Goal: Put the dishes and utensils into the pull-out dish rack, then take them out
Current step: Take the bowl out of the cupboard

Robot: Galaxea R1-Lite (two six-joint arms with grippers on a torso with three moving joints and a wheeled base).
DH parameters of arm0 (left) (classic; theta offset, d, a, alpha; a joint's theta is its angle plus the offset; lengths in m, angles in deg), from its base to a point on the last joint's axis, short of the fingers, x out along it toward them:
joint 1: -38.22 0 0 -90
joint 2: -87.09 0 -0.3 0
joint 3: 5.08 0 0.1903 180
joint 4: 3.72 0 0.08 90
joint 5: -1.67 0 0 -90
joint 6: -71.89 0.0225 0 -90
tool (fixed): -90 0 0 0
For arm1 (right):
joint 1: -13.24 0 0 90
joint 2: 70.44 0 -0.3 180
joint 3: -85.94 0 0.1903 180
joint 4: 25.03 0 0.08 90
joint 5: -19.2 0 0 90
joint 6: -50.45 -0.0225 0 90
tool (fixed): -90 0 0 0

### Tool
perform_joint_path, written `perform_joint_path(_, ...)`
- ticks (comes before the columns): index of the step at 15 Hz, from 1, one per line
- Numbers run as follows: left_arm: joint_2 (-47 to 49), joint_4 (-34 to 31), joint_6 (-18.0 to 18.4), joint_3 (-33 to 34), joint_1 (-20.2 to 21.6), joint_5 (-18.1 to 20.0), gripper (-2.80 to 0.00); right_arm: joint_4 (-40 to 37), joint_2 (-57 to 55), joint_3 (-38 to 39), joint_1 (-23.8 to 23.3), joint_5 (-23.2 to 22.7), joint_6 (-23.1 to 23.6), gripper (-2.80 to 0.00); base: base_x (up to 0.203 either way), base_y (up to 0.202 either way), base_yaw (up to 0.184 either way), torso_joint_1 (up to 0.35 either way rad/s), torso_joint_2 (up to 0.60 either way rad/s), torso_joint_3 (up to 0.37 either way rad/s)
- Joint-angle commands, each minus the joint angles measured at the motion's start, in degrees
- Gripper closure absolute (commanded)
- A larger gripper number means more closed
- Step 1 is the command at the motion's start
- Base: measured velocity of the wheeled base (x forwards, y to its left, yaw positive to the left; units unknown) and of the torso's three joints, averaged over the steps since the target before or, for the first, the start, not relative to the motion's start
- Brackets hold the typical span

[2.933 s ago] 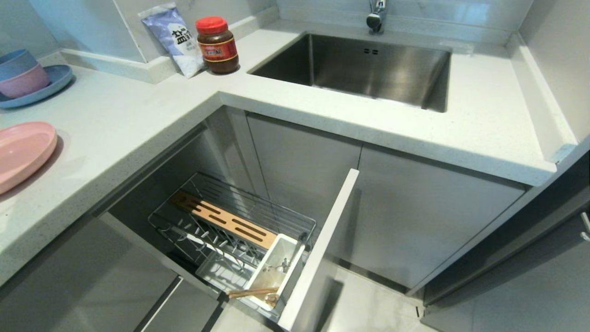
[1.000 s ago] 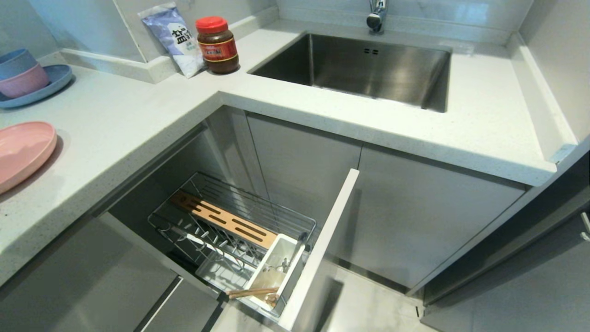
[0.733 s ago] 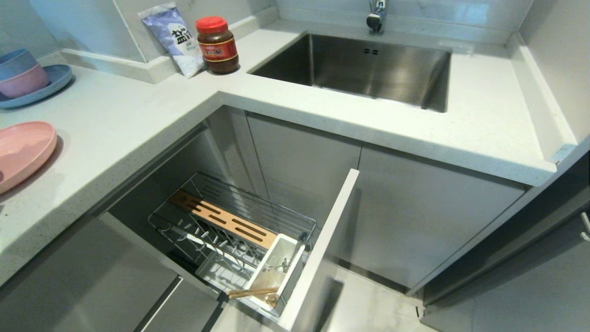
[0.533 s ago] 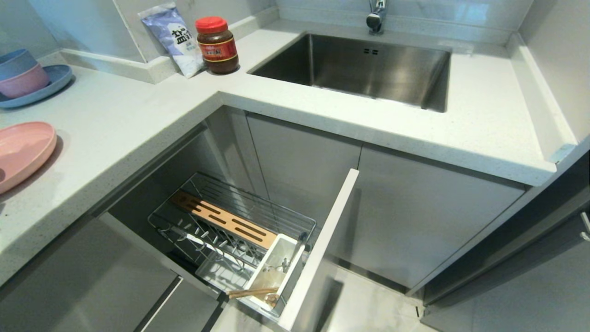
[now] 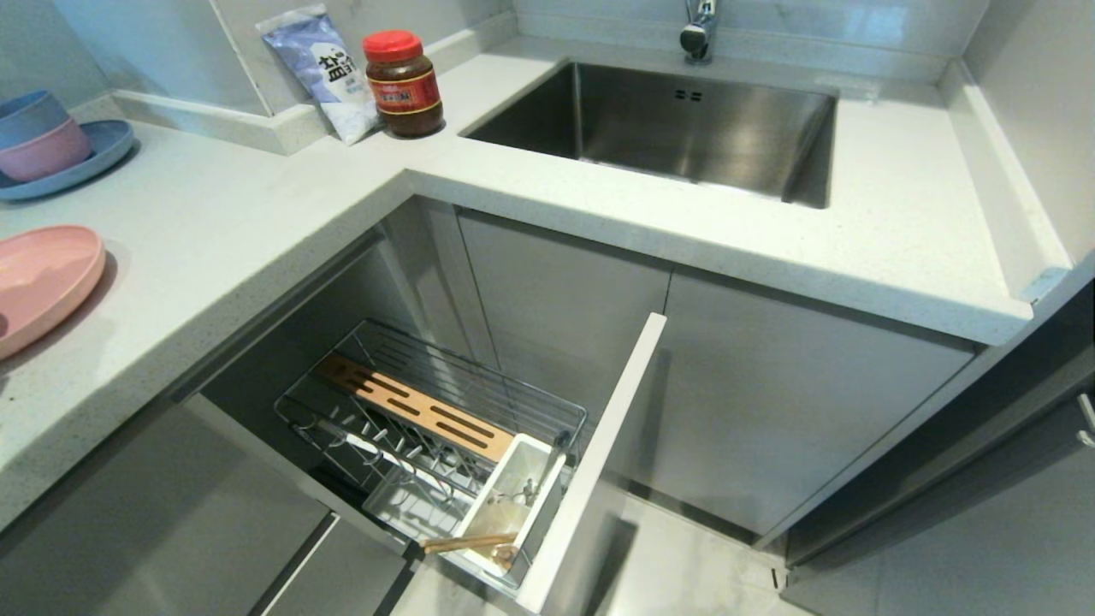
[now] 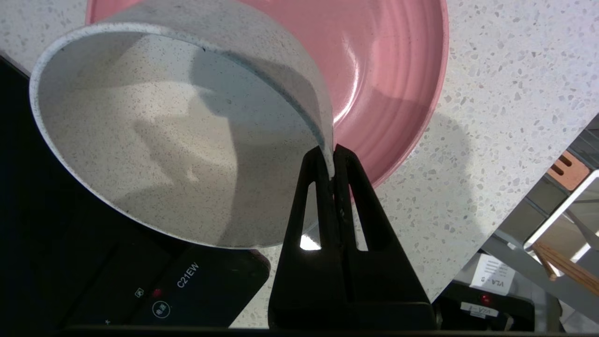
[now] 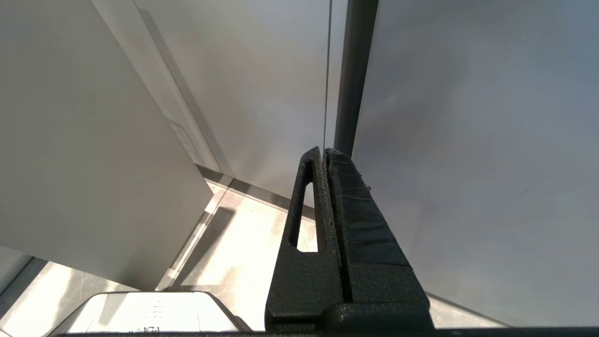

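Note:
In the left wrist view my left gripper (image 6: 331, 159) is shut on the rim of the cream-white speckled bowl (image 6: 164, 140). The bowl is tilted, with its opening toward the camera. Behind it the pale-pink plate (image 6: 383, 70) lies flat on the counter, and it also shows at the head view's left edge as the plate (image 5: 38, 282). The pull-out dish rack (image 5: 411, 402) stands open below the counter. Its white caddy (image 5: 513, 496) holds the wooden chopsticks (image 5: 469, 541) and a glinting metal piece (image 5: 522, 494). My right gripper (image 7: 324, 152) is shut and empty beside grey cabinet doors.
A black induction cooktop (image 6: 93, 281) lies under the bowl. Stacked blue and pink bowls on a blue plate (image 5: 51, 145) sit at the counter's far left. A salt bag (image 5: 325, 73) and a red-lidded jar (image 5: 402, 85) stand by the sink (image 5: 676, 128). The rack's front panel (image 5: 599, 453) juts out.

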Motion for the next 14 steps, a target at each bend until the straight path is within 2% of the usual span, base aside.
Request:
perform_joint_path(1,0.0,-0.4,0.1,0.0,0.0,0.1,-2.8,0.0,0.1,0.1,0.0,0.0,0.0,0.0,0.0,0.0,0.0,0.0,0.0,0.0)
perform_joint_path(7,-0.2,-0.3,0.0,0.0,0.0,0.1,-2.8,0.0,0.1,0.0,0.0,0.0,0.0,0.0,0.0,0.0,0.0,0.0,0.0,0.0)
perform_joint_path(10,-1.7,-0.2,-1.5,0.0,0.1,0.2,-2.8,0.0,0.1,0.1,0.0,0.0,0.0,0.0,0.0,0.0,0.0,0.0,0.0,0.0)
perform_joint_path(12,-3.3,1.0,-4.9,0.1,0.1,0.3,-2.8,0.0,0.1,0.0,0.0,0.0,0.0,0.0,0.0,0.0,0.0,0.0,0.0,0.0)
perform_joint_path(14,-5.1,4.1,-11.8,0.2,-0.2,0.4,-2.8,0.0,0.1,0.1,0.0,0.0,0.0,0.0,0.0,0.0,0.0,0.0,0.0,0.0)
